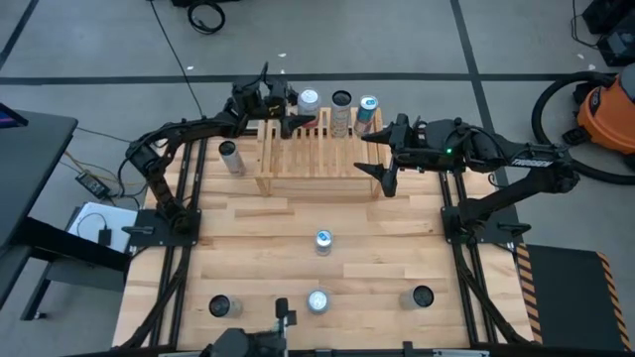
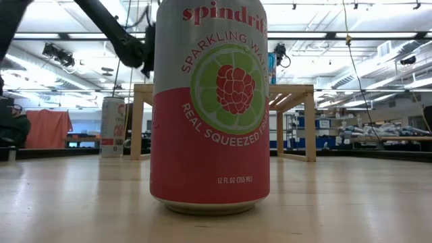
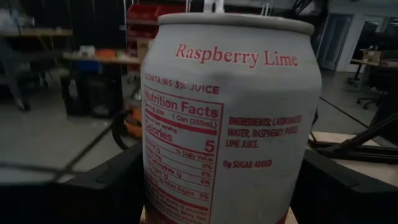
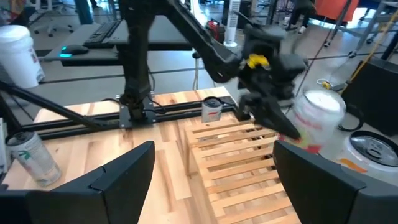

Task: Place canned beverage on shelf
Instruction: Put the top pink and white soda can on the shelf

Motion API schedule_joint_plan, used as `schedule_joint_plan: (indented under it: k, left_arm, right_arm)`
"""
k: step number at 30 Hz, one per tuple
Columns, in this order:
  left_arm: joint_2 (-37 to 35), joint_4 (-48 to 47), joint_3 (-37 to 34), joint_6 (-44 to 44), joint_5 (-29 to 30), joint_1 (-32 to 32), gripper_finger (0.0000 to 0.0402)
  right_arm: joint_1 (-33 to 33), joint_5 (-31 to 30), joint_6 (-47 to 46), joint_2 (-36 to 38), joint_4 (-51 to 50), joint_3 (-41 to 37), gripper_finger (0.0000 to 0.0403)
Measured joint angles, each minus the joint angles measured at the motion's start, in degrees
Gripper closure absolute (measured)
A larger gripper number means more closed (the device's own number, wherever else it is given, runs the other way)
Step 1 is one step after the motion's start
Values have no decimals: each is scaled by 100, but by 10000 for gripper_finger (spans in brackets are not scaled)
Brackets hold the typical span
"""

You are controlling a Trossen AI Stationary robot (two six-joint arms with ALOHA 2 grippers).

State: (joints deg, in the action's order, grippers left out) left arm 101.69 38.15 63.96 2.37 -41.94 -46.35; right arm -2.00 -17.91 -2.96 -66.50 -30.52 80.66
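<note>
The pale wooden shelf point(image 1: 317, 151) stands at the table's far middle. My left gripper point(image 1: 298, 107) is at the shelf's far left corner, shut on a white and red Raspberry Lime can point(image 3: 230, 124). The can also shows in the right wrist view point(image 4: 317, 118). Two more cans point(image 1: 341, 103) point(image 1: 368, 107) stand along the shelf's far side. My right gripper point(image 1: 382, 161) is open and empty at the shelf's right end, its fingers pointing toward the table's left. My left gripper holds the can by its side wall point(image 3: 152, 180), pinched between the two fingers, one on each side. The fingers come level from the table's left. The can stands about upright over the shelf's far left part. Whether its base rests on the shelf I cannot tell.
A white can point(image 1: 230, 156) stands on the table left of the shelf. Several cans stand on the near half: one at the middle point(image 1: 322, 241) and three in a row near the front edge point(image 1: 219, 306) point(image 1: 317, 300) point(image 1: 422, 297). The middle one fills the low view point(image 2: 209, 108).
</note>
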Motion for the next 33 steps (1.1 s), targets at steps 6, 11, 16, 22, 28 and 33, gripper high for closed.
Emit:
schedule_joint_plan:
  k: [6,11,16,22,28,33]
  left_arm:
    - [414,676,-9,324,15,-8,91]
    - [507,700,-11,448,-21,8,91]
    - [522,536,-9,272,-76,37,91]
    - [525,549,-11,252,-118,55,91]
    - [525,504,-11,233,-119,61,87]
    - [520,233,-4,158,-122,63,87]
  right_arm:
    - [-126,0,15,0,-6,0,66]
    - [-139,0,17,0,-17,0,66]
    - [-138,0,103,0,-17,0,66]
    - [-138,-9,122,0,-17,0,66]
    - [-138,-21,107,0,-13,0,66]
    - [-138,-33,105,0,-9,0,66]
